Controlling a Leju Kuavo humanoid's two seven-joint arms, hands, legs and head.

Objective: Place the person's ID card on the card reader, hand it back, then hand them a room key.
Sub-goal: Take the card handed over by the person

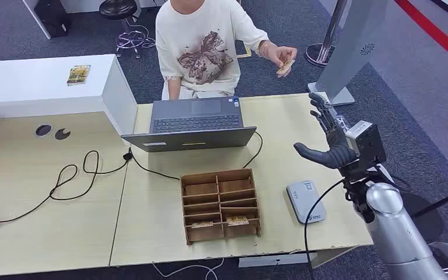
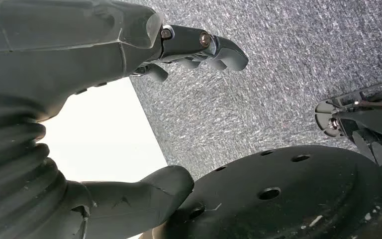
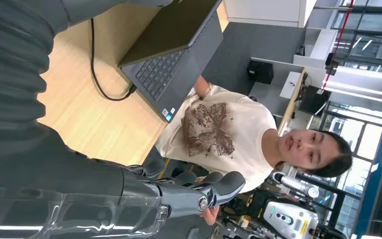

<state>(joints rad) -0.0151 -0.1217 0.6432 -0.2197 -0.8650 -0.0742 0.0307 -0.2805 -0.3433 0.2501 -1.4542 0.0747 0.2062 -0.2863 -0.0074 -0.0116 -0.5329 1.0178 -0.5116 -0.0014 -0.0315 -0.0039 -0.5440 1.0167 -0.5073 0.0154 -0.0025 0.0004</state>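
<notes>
Beyond the card reader [image 1: 306, 201], the person's hand [image 1: 281, 56] is holding out the ID card [image 1: 286, 67]; the right hand [image 1: 329, 140] is waiting spread and empty; thin, stiff, likely slippery, the card wants pinching by its free edge.

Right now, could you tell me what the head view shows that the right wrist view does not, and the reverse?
Head view alone: the card held up in the person's hand, the grey card reader and the wooden compartment box on the desk. Right wrist view alone: the lit room behind the person. Both: the right hand, open and raised, the laptop and the person's printed shirt.
</notes>
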